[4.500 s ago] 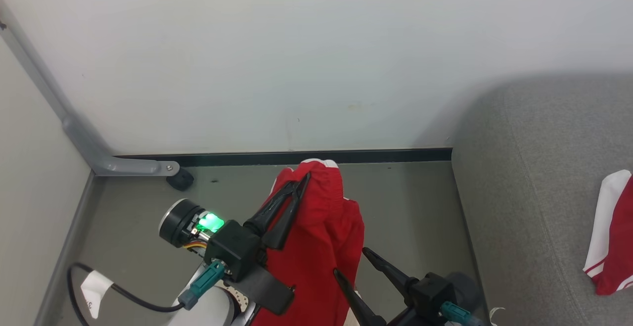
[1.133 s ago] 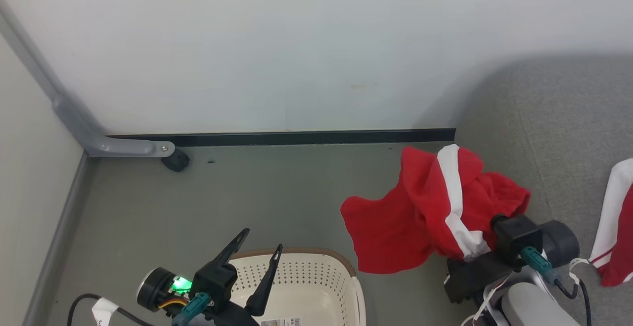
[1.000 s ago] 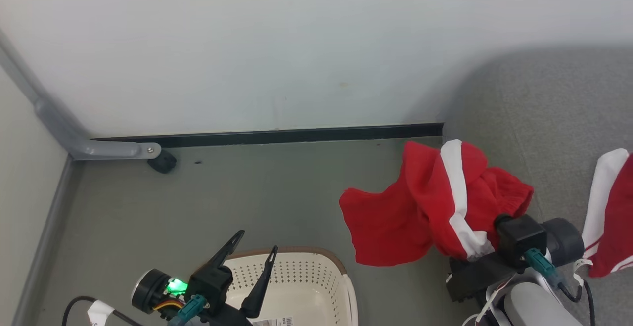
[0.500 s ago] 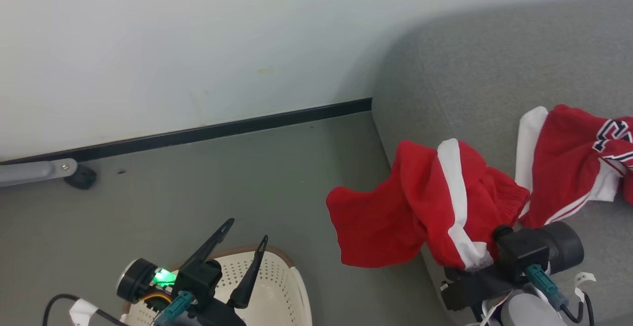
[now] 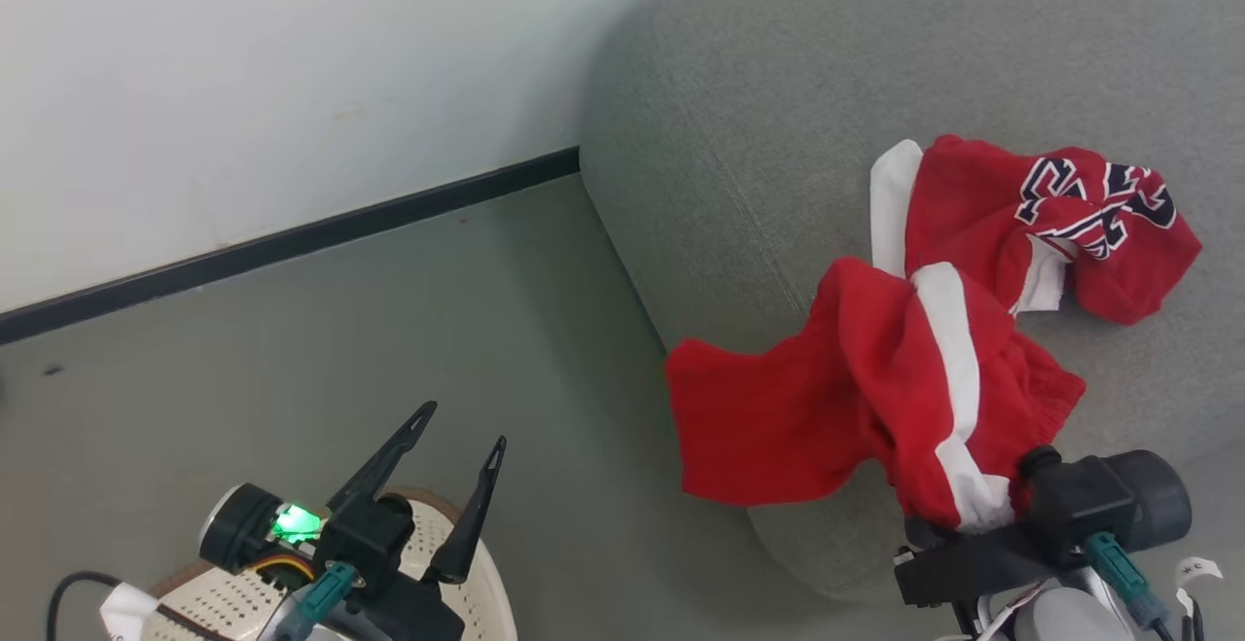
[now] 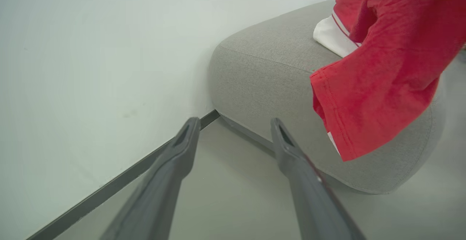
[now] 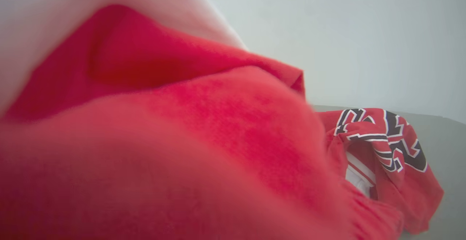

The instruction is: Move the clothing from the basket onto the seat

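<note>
A red garment with a white stripe (image 5: 875,398) hangs from my right gripper (image 5: 1016,495), which is shut on it with its fingers buried in the cloth. The garment drapes over the front left corner of the grey seat (image 5: 739,135). It hangs as a red flap (image 6: 378,79) in the left wrist view and is a blurred red mass (image 7: 182,141) close in the right wrist view. A second red garment with navy lettering (image 5: 1060,213) lies on the seat just beyond it. My left gripper (image 5: 464,425) stands open and empty above the cream basket (image 5: 486,587) at the lower left.
A white wall (image 5: 243,67) with a black skirting strip (image 5: 292,237) runs behind the grey floor (image 5: 340,330). The seat's rounded corner (image 6: 262,69) butts against that wall. A black cable (image 5: 68,587) loops beside the left arm.
The head camera has swung right, so the seat now takes up much more of the picture. My right gripper has carried the striped garment over the seat's corner. The left gripper has opened over the basket.
</note>
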